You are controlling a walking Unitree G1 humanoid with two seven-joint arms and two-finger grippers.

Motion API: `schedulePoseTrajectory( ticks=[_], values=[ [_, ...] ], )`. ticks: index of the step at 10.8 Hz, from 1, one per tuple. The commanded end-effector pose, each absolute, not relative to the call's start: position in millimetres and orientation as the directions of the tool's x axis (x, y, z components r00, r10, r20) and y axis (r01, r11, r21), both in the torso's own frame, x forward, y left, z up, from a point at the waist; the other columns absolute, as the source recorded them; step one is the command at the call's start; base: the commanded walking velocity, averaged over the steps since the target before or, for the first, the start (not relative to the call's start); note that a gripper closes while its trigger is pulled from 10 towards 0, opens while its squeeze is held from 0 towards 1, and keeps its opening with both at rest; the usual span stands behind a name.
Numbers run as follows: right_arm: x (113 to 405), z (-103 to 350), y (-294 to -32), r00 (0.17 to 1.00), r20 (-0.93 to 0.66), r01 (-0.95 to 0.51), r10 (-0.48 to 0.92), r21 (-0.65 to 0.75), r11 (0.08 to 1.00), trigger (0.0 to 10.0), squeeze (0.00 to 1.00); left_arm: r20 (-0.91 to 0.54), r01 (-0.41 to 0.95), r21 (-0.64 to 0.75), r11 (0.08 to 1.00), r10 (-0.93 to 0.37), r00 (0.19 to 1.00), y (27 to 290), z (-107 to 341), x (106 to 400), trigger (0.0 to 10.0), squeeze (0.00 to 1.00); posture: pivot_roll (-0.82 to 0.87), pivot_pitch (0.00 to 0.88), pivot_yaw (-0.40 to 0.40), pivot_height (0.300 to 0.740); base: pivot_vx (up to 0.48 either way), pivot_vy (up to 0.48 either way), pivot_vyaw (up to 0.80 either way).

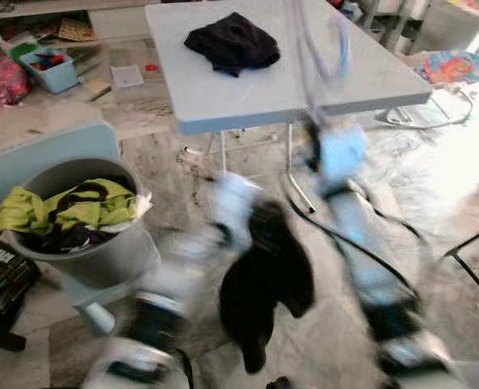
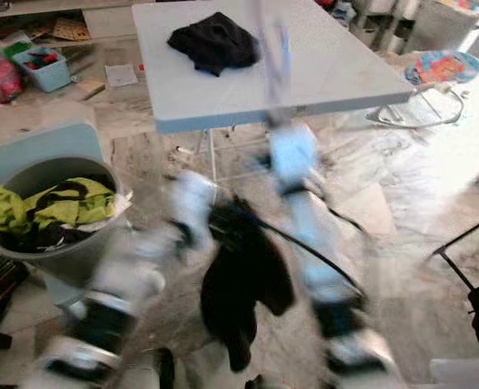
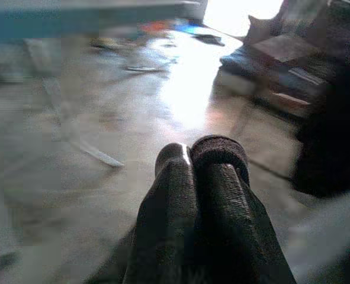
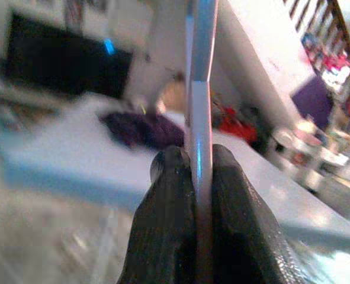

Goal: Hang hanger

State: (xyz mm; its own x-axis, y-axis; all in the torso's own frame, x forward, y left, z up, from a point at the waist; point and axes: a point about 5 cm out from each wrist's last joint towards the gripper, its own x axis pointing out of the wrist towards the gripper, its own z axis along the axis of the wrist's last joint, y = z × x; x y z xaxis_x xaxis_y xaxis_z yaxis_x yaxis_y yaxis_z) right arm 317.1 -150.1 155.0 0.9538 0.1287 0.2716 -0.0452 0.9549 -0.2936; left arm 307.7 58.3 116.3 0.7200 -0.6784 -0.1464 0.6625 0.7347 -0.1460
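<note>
Head views blurred, both arms smeared by motion; the wrist views are sharper. Right gripper (image 4: 192, 163) is raised in front of the table (image 1: 223, 97); its two black fingers are clamped on a thin pale blue hanger (image 4: 199, 77), which rises from between the tips; in the left eye view the hanger appears as a faint light loop above the table edge. Left gripper (image 3: 201, 157) sits lower, near the centre; its fingers are pressed together; a dark garment (image 1: 267, 284) hangs below it between the two arms, and whether a fold of it is pinched there cannot be told.

Judgement on the step: the hanger is carried, not yet hung, and no rail or hook can be made out in these frames; the grip should hold firm on the thin bar so it does not twist; the hanging garment should be kept clear of the table edge and the legs below.

Count: one hanger; one dark garment hanging between the arms; one dark cloth (image 1: 233, 42) bunched on the table; one table; one grey laundry bin (image 1: 101, 243) at the robot's left, holding yellow-green and black clothes; two grippers.
</note>
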Motion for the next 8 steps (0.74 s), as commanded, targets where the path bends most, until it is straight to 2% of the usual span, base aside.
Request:
schedulePoseTrajectory(
  ticks=[1,3,5,6,7,8],
  values=[
    [316,151,-159,0.960,0.264,-0.013,0.096,-0.301,0.954,10.0,0.00,-0.109,0.644,-0.121,0.755,-0.655,0.748,62,127,311,0.0,0.00,-0.05,0.048,-0.041,0.740,0.000,0.000,0.00],
    [304,127,-185,0.987,0.157,0.019,0.026,-0.278,0.960,10.0,0.00,-0.108,0.484,-0.024,0.875,-0.484,0.869,102,121,317,0.0,0.00,-0.05,0.055,-0.039,0.740,0.000,0.000,0.00],
    [293,112,-197,0.996,0.090,0.030,-0.004,-0.293,0.956,10.0,0.00,-0.049,0.353,0.062,0.934,-0.351,0.935,129,124,311,0.0,0.00,-0.05,0.067,-0.038,0.740,0.000,0.000,0.00],
    [286,101,-204,0.999,0.004,0.036,-0.036,-0.264,0.964,10.0,0.00,0.015,0.298,0.121,0.947,-0.302,0.953,137,132,304,2.5,0.00,-0.03,0.094,-0.035,0.740,0.000,0.000,0.00],
    [273,88,-209,0.997,-0.065,0.027,-0.044,-0.235,0.972,10.0,0.00,0.049,0.256,0.131,0.958,-0.264,0.963,144,134,295,3.0,0.00,-0.03,0.101,-0.035,0.740,0.000,0.000,0.00],
    [264,79,-213,0.992,-0.109,0.031,-0.056,-0.216,0.976,10.0,0.00,0.036,0.244,0.108,0.964,-0.249,0.968,150,131,288,5.5,0.00,-0.02,0.100,-0.035,0.740,0.000,0.000,0.00]
  ],
)
